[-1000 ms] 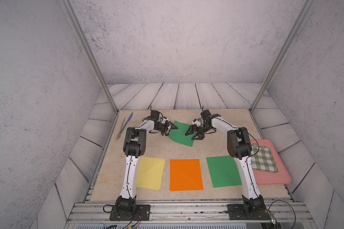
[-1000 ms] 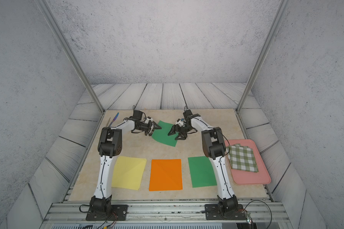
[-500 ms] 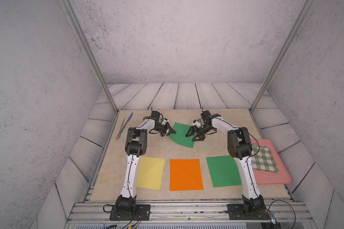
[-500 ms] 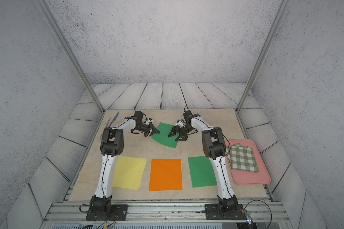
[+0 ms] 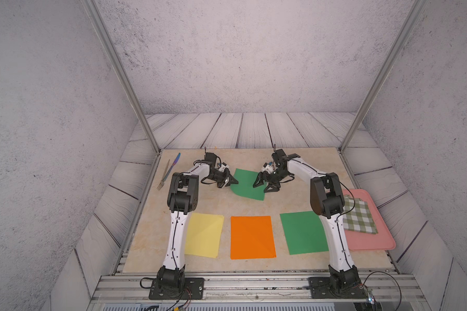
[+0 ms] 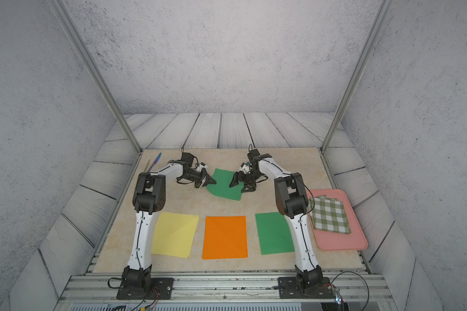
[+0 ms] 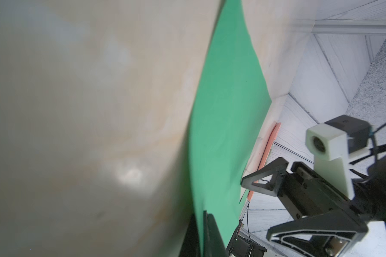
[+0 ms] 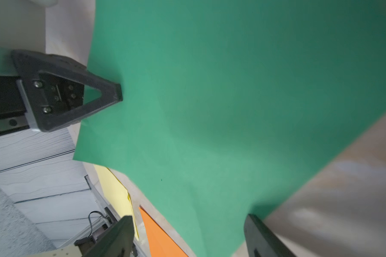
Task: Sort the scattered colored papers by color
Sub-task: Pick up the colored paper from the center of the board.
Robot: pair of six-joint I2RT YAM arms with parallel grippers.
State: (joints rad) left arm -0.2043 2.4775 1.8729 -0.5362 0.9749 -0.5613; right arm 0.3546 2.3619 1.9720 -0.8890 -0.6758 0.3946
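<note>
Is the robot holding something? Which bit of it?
Yes. The left gripper pinches the far green paper by the edge nearest that arm. The right gripper is open and holds nothing.

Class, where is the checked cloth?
In both top views the checked cloth lies on the pink tray at the right, next to the right arm.

My left gripper (image 5: 233, 181) stood open a second ago and has since pinched shut on the left edge of the far green paper (image 5: 250, 184). That edge has lifted and curled. The sheet's near-left corner was sharp before and now looks rounded in both top views.
</note>
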